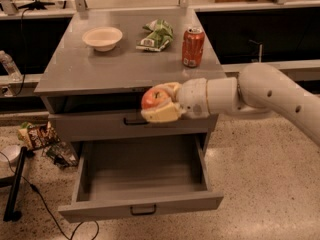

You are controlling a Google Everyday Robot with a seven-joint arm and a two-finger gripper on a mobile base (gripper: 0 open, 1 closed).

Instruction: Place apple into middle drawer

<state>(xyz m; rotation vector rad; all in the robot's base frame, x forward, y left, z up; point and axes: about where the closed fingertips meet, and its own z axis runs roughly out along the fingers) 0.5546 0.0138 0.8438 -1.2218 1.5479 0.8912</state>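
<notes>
1. One apple [154, 98] is in hand. The gripper [161, 104] pinches it, one pale finger on its far side and the other on its near side, so the fruit hangs in the clamp and rests on nothing.
2. Apple and gripper hang just off the front edge of the cabinet [125, 66], level with the closed upper drawer front [95, 128]. They sit above the rear part of the middle drawer [100, 210].
3. Judgement: the load is held here because it is clear of the cabinet top and over the opening. What remains is a descent into the drawer and a release.
4. The arm [270, 91] comes in from the cabinet's right side, roughly level. That line appears to keep the forearm in front of the cabinet top and apart from what stands on it.
5. The middle drawer is drawn well out from the cabinet front. Its grey floor shows, and its black handle faces the camera.
6. Risk noted: the fruit is round. Let go high, it is likely to roll across the drawer floor, so a low release is advised.
7. Three items stand toward the back of the cabinet top, all well apart from the apple:
   - a pale bowl [102, 37] at back left;
   - a green bag [156, 34] at back centre;
   - a red soda can [193, 46] at back right.
8. A speckled floor [260, 184] surrounds the cabinet.
9. To the cabinet's left lie snack packets [36, 134], a black cable [45, 204] and a black stand leg [15, 184]. Dark shelving runs behind the cabinet.
</notes>
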